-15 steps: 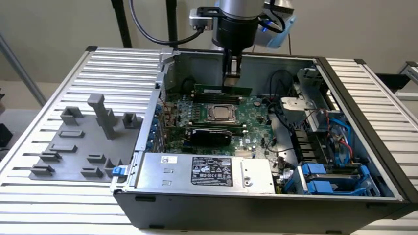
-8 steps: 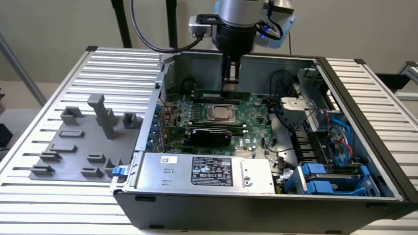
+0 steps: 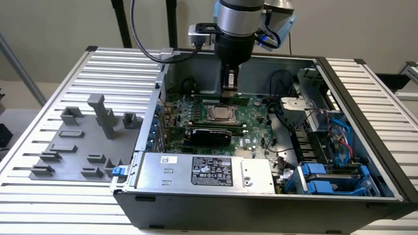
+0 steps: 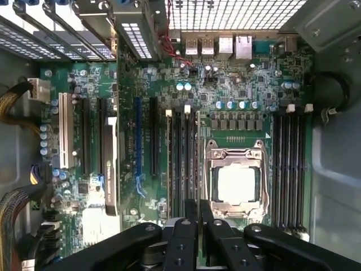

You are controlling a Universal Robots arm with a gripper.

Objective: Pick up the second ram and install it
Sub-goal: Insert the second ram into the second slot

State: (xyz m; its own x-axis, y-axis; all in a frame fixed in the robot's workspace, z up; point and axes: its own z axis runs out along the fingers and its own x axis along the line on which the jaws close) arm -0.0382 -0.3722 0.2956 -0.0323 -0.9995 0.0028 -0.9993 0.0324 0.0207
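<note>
**Ribbed metal bench, open PC case: RAM stick held above the slots beside the CPU socket**

Ribbed metal table (image 3: 124, 63) carries an open computer case (image 3: 365, 122), and we start from the second ram (image 3: 212, 100). In the exterior view it is a thin green stick hanging on edge from the gripper, above the slots on the near side of the CPU socket (image 3: 222, 113). Its long axis runs from 9 to 3 o'clock, parallel to the socket's far edge.

The gripper (image 3: 230, 90) points straight down and holds the stick's top edge, a little toward the 3 o'clock end of its length. In the wrist view the gripper (image 4: 198, 223) has its fingers (image 4: 183, 237) drawn close with a narrow gap between them. We judge them clenched across the stick's thin face, at right angles to its long axis. The stick is not yet seated.

Further out, a black card (image 3: 209, 134) lies at 6 o'clock of the socket, then the power supply (image 3: 202, 171). Grey fixture blocks (image 3: 98, 132) stand well apart at 9 o'clock, outside the case.
</note>
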